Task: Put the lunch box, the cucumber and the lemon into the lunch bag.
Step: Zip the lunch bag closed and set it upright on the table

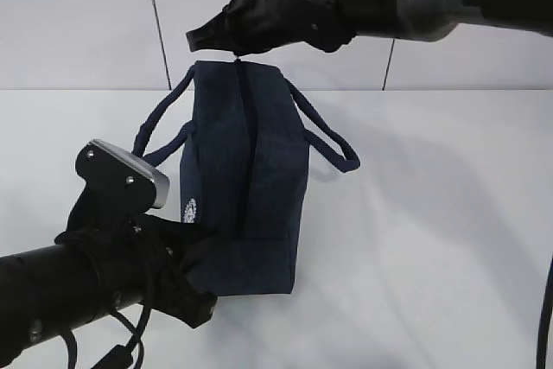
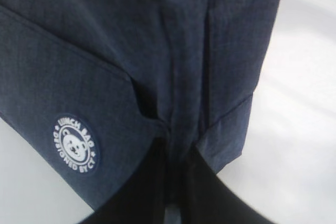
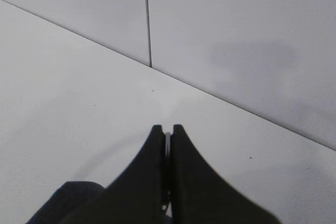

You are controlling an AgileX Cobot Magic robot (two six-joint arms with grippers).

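On the white table — bag: the lunch bag [image 1: 246, 170] stood upright, zipper closed.
Left gripper [image 2: 176, 182]: pinched the bag's near end fabric (beside the round logo patch [image 2: 76, 144]).
Right gripper [image 3: 167, 135]: clamped on the silver zipper ring [image 3: 167, 142] — above the bag's far end.

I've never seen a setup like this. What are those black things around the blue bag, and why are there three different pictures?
The black things are two robot arms, each ending in a two-fingered gripper. The wide picture comes from a camera looking down at the white table. The other two come from small cameras mounted on each arm's wrist, so they look along the fingers.

On the table stands a navy lunch bag with loop handles and its zipper closed. The left gripper pinches the fabric at the near end of the bag, beside a round bear logo. The right gripper, at the far end, is shut on a thin silver ring, apparently the zipper pull. No food or lunch box shows in any picture.
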